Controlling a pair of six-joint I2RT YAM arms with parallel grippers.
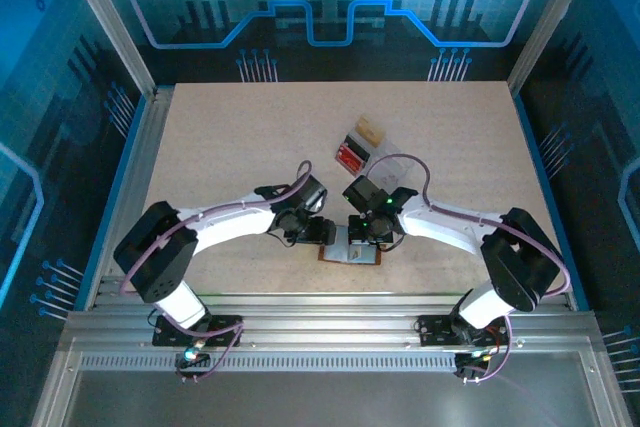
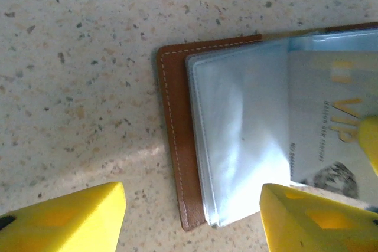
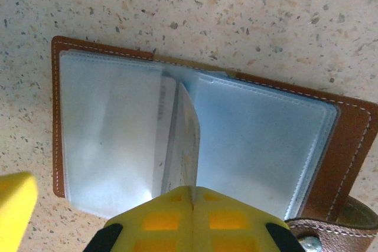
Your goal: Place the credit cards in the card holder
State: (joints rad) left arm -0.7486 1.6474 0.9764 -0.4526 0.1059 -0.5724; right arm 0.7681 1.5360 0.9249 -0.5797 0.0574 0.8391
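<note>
1. the left tool stands partly open with nothing between its fingers; the brown edge of the card holder lies just ahead of it, flat on the speckled surface.
2. the right tool is closed, its yellow fingertips pinching the near edge of a whitish-grey credit card.
3. that card stands tilted over the open holder's middle fold, among the clear sleeves.
4. well beyond both tools, a clear tray holds a red card and a tan card.
</note>
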